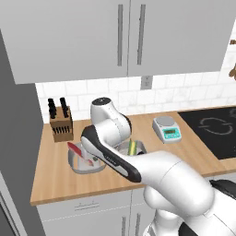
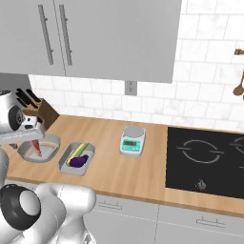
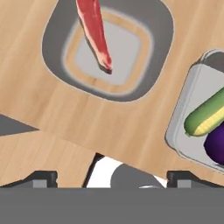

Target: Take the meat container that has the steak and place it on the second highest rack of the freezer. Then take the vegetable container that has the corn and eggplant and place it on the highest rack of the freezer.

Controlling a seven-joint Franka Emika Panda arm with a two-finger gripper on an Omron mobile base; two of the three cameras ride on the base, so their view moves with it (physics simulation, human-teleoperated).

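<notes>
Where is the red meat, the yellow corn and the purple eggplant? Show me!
steak [image 3: 95, 30], hand view, on the middle of the red slab.
corn [image 3: 209, 113], hand view, on the cob where green husk meets yellow.
eggplant [image 2: 80, 161], right base view, on its rounded purple top.

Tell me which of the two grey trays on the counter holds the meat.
The meat container, the wide rounded-square tray nearest the knife block, with the red steak lying in it. The narrower vegetable container beside it holds corn and eggplant.
</notes>
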